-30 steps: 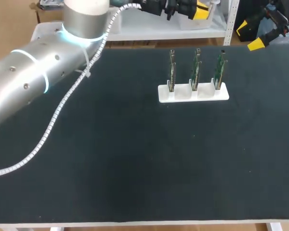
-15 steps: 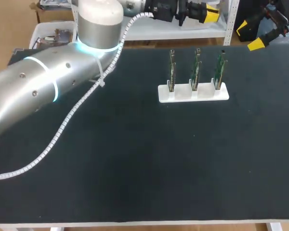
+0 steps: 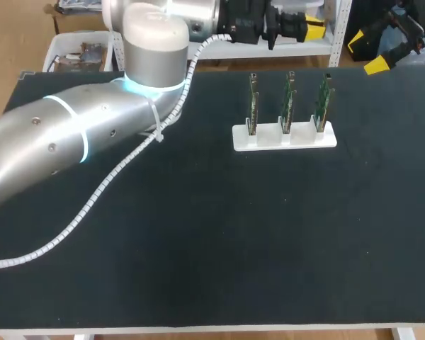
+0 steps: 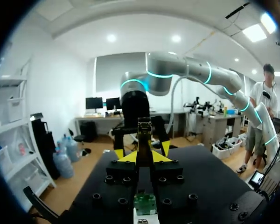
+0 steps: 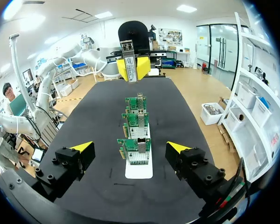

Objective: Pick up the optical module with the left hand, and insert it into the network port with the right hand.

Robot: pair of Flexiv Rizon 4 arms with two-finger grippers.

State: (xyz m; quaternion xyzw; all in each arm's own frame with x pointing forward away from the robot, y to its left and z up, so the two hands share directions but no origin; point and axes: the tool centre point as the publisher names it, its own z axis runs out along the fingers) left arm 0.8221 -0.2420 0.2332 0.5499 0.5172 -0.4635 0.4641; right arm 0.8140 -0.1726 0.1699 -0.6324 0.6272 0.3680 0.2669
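Observation:
My left gripper (image 3: 313, 25) hangs high over the table's back edge, shut on the optical module (image 4: 144, 131), a thin metal piece standing up between its yellow tips (image 4: 144, 157). The right wrist view shows the module (image 5: 129, 48) in the left gripper (image 5: 132, 69), beyond the row of boards. Three green network boards (image 3: 288, 99) stand upright in a white holder (image 3: 283, 139). My right gripper (image 3: 379, 60) is at the back right, open and empty. Its fingertips (image 5: 129, 147) straddle the line of boards (image 5: 136, 149) from a distance. In the head view the module is too small to see.
The silver left arm (image 3: 71, 142), with its white spiral cable, crosses above the table's back left. The white holder (image 5: 139, 170) stands on the black mat (image 3: 234, 241) right of the middle, towards the back.
The left arm has swung to the right along the back edge, carrying the module. The right arm and the boards have not moved.

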